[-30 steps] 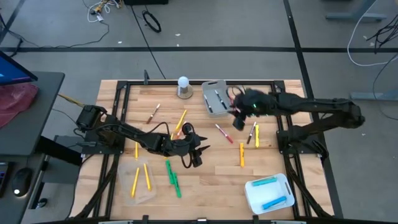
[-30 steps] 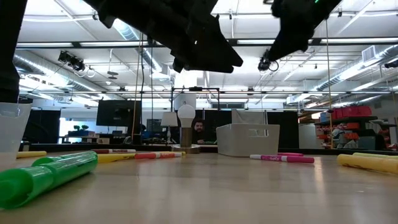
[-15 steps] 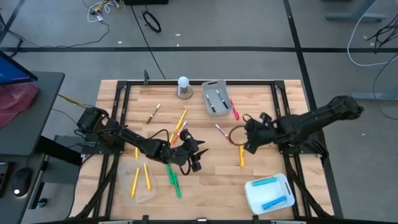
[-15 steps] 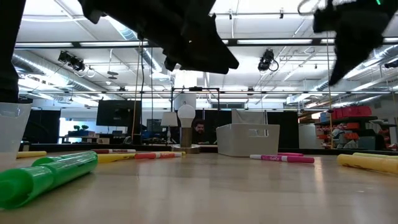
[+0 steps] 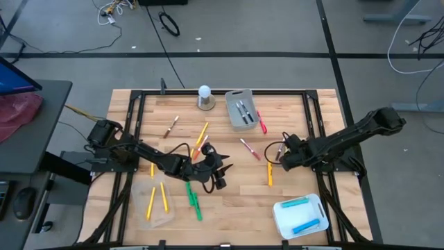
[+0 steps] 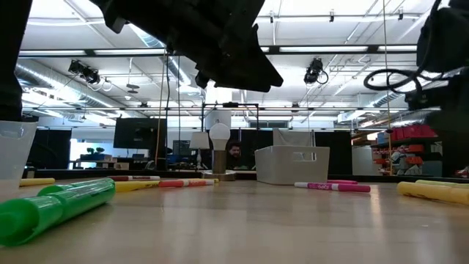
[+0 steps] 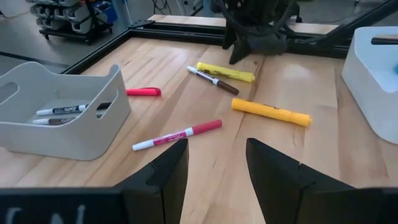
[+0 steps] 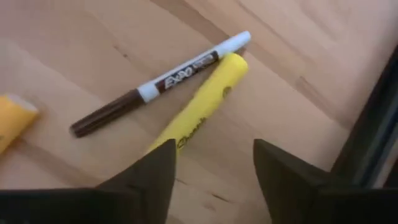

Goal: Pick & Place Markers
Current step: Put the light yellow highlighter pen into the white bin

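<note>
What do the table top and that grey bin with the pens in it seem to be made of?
The table top looks like wood with a smooth, lightly sealed finish: pale planks with visible grain and seams. The grey bin looks like moulded plastic, matte, with rounded corners and a thin, even wall. Neither hand touches it.

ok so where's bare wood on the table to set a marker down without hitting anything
Bare wood lies between the green markers and the white bin, along the near edge. Another patch lies between the brown marker and the table's left frame. The middle is crowded: the left gripper, open, sits among yellow and pink markers; the right gripper, open, hovers over two more.
</note>
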